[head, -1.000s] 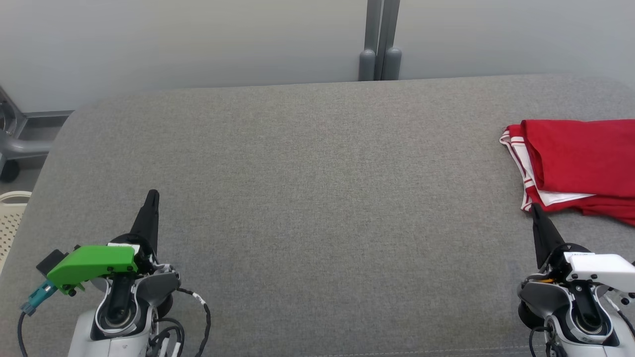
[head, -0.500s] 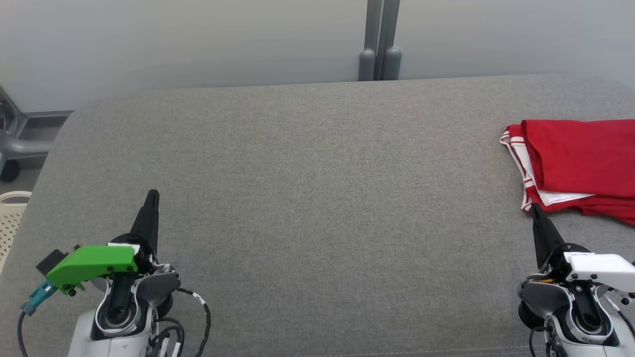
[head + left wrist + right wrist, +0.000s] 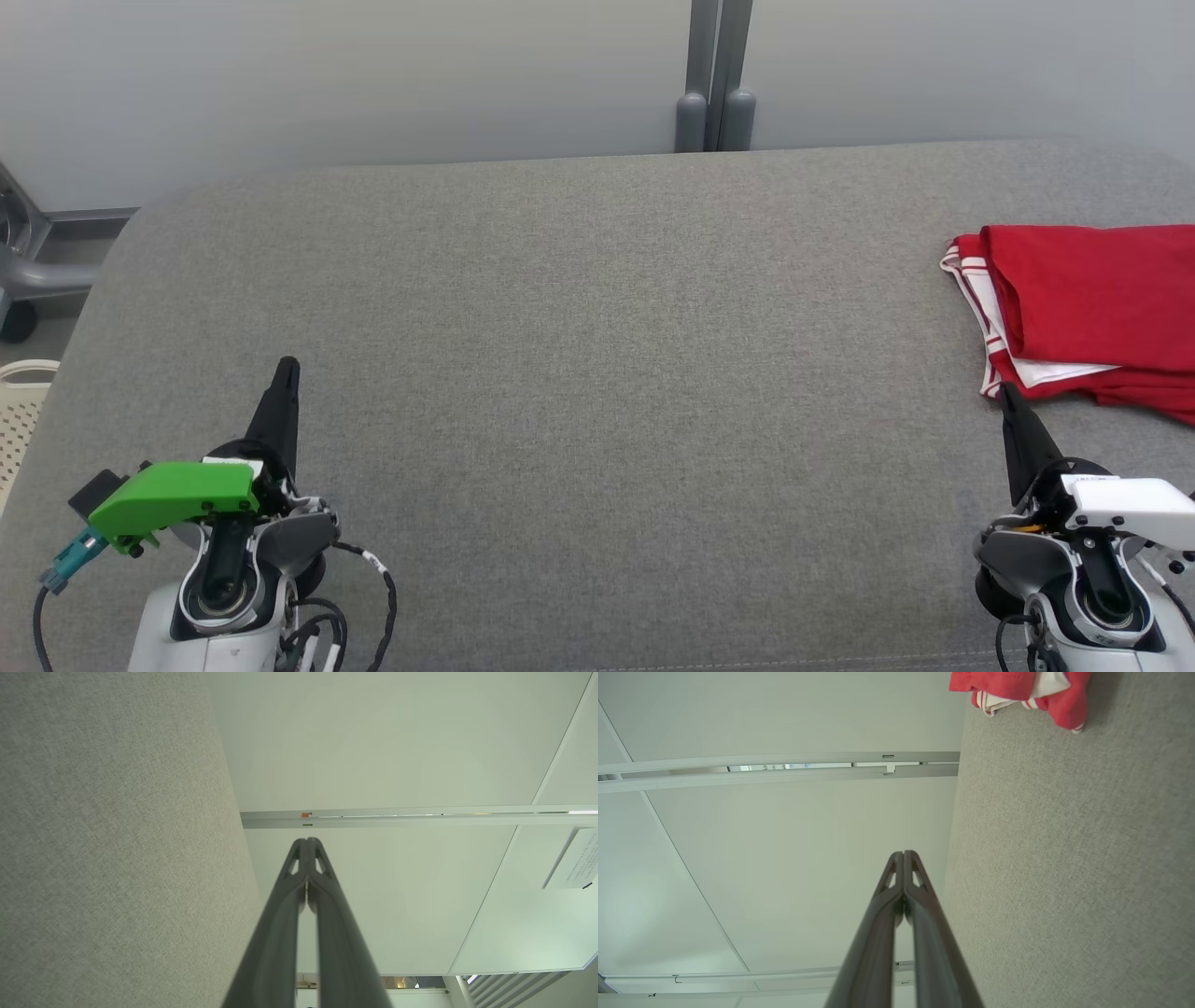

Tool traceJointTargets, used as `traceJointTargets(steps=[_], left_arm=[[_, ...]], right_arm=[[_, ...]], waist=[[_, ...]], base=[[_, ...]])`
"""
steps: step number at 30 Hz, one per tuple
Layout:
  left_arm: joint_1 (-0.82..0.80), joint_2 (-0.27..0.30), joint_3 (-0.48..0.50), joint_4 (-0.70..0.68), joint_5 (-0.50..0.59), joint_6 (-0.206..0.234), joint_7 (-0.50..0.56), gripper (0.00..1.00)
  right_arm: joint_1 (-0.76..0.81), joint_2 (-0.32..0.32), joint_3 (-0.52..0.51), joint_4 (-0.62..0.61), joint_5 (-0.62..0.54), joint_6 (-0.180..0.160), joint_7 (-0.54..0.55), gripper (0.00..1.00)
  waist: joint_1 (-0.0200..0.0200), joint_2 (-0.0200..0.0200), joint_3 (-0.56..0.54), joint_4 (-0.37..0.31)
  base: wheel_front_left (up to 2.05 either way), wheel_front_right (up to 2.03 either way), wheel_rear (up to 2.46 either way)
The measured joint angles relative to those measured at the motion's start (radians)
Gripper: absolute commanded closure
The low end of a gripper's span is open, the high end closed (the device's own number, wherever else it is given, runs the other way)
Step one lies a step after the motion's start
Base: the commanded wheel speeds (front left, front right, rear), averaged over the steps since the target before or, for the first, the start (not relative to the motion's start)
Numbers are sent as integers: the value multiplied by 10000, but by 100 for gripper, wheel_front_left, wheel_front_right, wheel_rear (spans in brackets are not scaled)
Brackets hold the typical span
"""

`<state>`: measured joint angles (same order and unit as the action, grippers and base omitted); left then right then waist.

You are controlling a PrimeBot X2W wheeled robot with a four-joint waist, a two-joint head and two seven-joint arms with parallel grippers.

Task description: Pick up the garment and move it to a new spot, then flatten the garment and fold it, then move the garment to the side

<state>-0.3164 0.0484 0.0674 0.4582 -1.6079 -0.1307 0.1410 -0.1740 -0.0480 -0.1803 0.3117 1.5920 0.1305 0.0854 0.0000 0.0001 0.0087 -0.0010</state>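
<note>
2 grippers sit low at the near edge of a wide grey fabric surface (image 3: 597, 373), 1 on each side. The left gripper (image 3: 287, 371) is at the near left under a green wrist mount (image 3: 173, 499). Its 2 dark fingers are pressed together into a single point aimed at the far wall (image 3: 373, 75), and the left wrist view shows the tips meeting with nothing between them. The right gripper (image 3: 1007, 394) is at the near right under a white wrist mount (image 3: 1125, 502). It is likewise closed and empty, with its fingertips touching each other in the right wrist view.

The garment (image 3: 1092, 308) is red with white striped trim. It lies folded on the surface at the far right, about halfway between the near and far edges, and the right border of the head view cuts it off. In the head view the right gripper's tip lines up just beside the garment's near left corner, but the right wrist view shows the cloth lying clear of the fingertips.

A grey post (image 3: 714, 75) stands against the wall behind the surface. At the far left are a grey metal frame (image 3: 28, 271) and the rim of a cream perforated basket (image 3: 21, 411).
</note>
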Motion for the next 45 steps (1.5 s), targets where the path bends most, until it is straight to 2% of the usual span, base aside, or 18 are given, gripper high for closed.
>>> traceJointTargets(steps=[45], left_arm=[[-3,0,0,0,0,0,0,100]], right_arm=[[-1,0,0,0,0,0,0,100]], waist=[[0,0,0,0]], base=[[0,0,0]])
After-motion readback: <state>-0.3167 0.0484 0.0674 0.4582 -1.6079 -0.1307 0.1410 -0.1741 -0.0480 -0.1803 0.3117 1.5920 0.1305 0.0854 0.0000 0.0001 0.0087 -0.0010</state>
